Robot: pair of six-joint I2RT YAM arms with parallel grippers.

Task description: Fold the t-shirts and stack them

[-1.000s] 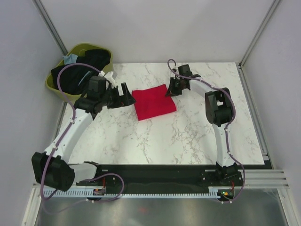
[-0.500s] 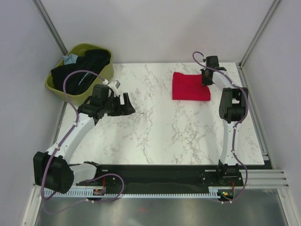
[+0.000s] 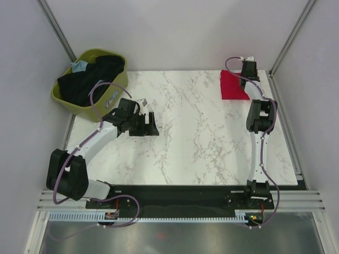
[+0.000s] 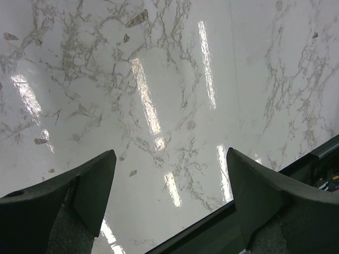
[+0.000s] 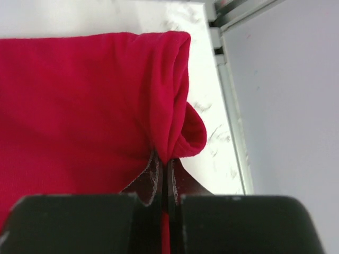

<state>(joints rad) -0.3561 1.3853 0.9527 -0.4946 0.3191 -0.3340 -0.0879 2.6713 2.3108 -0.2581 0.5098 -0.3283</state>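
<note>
Fingers point(image 5: 150, 182) of right gripper point(image 3: 248, 67) pinched tight on folded edge of red shirt point(image 3: 233, 87), upper right of top view, at far table point(image 3: 201, 137) corner. Centre left: left gripper point(image 3: 152, 126) wide, empty, over bare marble. Risks: thin pinch slips, fold springs open; shirt so near table edge may slide off on release. Upper left: basket point(image 3: 121, 79) holds black shirts point(image 3: 85, 84).

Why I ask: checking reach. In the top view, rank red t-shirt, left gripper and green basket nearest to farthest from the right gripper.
1. red t-shirt: pinched in the right gripper, far right corner.
2. left gripper: left of centre.
3. green basket: far left corner.
</note>
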